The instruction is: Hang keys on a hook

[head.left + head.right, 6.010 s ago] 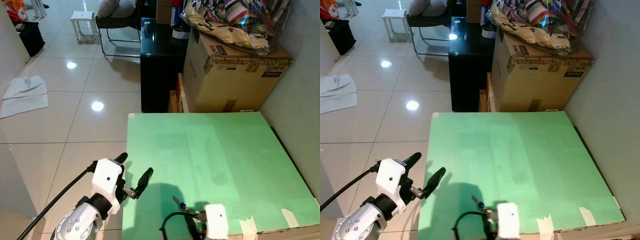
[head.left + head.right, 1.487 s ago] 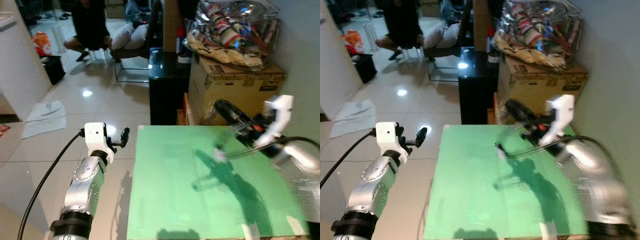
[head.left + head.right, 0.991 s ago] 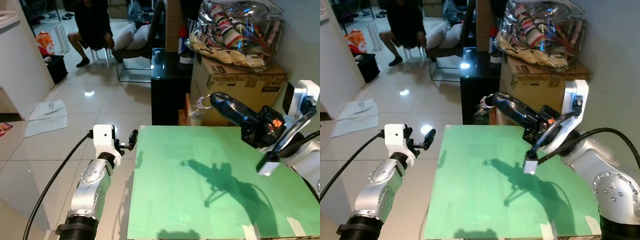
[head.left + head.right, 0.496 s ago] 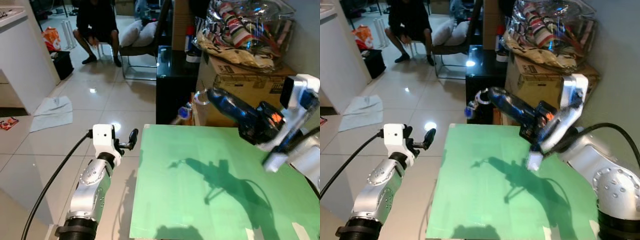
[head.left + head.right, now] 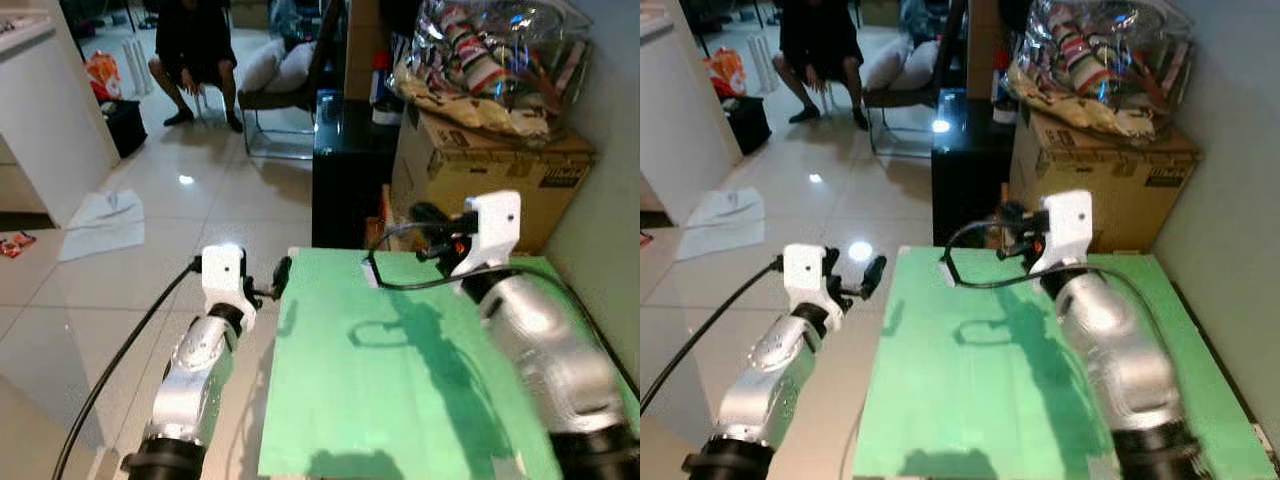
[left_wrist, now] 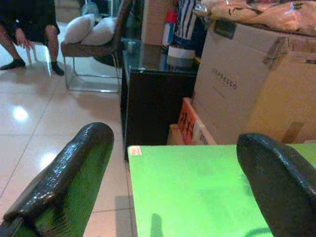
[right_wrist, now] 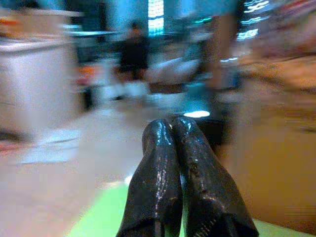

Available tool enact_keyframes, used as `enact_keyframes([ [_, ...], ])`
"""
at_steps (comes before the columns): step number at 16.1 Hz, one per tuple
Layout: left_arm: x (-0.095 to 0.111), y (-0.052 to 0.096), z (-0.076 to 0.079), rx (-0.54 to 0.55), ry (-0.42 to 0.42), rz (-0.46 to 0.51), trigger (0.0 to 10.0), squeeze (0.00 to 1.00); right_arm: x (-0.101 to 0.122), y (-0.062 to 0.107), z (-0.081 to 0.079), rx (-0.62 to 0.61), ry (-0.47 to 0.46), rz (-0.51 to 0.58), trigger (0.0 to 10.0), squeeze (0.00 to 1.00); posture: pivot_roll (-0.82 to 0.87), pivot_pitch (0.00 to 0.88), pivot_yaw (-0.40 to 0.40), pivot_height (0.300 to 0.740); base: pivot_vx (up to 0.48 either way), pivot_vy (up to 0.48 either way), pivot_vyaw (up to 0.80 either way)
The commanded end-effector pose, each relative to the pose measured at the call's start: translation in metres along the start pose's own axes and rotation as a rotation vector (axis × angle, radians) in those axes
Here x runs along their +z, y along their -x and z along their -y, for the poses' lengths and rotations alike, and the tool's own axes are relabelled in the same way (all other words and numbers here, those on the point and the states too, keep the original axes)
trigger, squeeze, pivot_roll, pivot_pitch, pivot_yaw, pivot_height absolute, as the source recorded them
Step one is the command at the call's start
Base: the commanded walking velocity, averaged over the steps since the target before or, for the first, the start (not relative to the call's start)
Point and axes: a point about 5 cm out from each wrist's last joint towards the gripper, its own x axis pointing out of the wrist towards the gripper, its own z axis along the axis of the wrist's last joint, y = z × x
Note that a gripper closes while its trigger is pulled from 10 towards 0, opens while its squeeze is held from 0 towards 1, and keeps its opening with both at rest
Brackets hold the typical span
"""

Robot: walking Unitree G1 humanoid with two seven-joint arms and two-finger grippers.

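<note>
A green desk [image 5: 400, 400] fills the foreground. The left hand [image 6: 173, 182] hovers at its left edge, fingers spread apart. The right hand [image 7: 181, 148] is raised over the far edge, fingers pressed together. Keys cannot be made out. Beyond stand a cardboard box [image 5: 500, 170] and a seated person [image 5: 190, 50].

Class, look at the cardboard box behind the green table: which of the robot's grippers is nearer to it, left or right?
Right. The right gripper is raised over the table's far edge, just before the box. The left gripper hangs off the table's left edge, over the floor.
</note>
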Motion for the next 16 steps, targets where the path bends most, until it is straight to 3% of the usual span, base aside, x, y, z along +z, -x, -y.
enact_keyframes([
  [1, 0.004, -0.001, 0.005, -0.004, -0.008, 0.015, 10.0, 0.0, -0.017, 0.006, 0.006, -0.135, 0.108, -0.016, 0.0, 0.0, -0.09, 0.0, 0.005, 0.732, 0.0, 0.0, 0.0],
  [3, 0.009, -0.003, 0.01, -0.02, -0.052, 0.03, 10.0, 0.0, -0.045, 0.023, 0.021, -0.348, 0.19, -0.092, 0.0, 0.0, -0.09, 0.0, 0.003, 0.732, 0.0, 0.0, 0.0],
  [6, 0.029, -0.003, 0.003, 0.027, -0.074, 0.121, 10.0, 0.0, -0.061, 0.043, 0.034, -0.461, 0.218, -0.114, 0.0, 0.0, -0.09, 0.0, 0.002, 0.732, 0.0, 0.0, 0.0],
  [10, 0.027, -0.002, -0.003, 0.053, -0.086, 0.111, 10.0, 0.0, -0.069, 0.051, 0.029, -0.475, 0.236, -0.093, 0.0, 0.0, -0.09, 0.0, 0.003, 0.732, 0.0, 0.0, 0.0],
  [16, 0.016, 0.001, 0.0, 0.048, -0.084, 0.068, 10.0, 0.0, -0.073, 0.039, 0.014, -0.361, 0.169, -0.073, 0.0, 0.0, -0.09, 0.0, -0.003, 0.732, 0.0, 0.0, 0.0],
])
